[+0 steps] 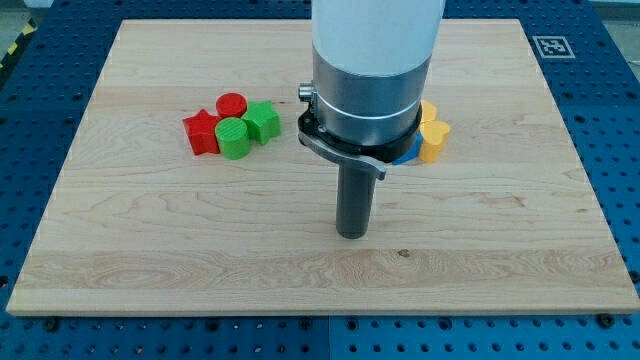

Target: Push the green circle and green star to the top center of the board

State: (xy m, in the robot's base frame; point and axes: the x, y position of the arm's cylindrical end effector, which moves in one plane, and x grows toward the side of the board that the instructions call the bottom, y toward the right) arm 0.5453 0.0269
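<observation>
Green circle [234,138] unlabelled, beside green star [264,121]

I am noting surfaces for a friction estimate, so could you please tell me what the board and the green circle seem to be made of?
The pale board looks like wood with a smooth, matte finish: lengthwise grain streaks and a small dark knot show. The green circle block looks like plastic, matte to faintly satin: uniform saturated colour, no grain. Faint ridges may hint at 3D printing, but that is too small to tell.

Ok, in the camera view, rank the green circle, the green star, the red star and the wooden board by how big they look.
1. Wooden board, by far.
2. Green circle, green star and red star: these look alike, so no ranking.
</observation>
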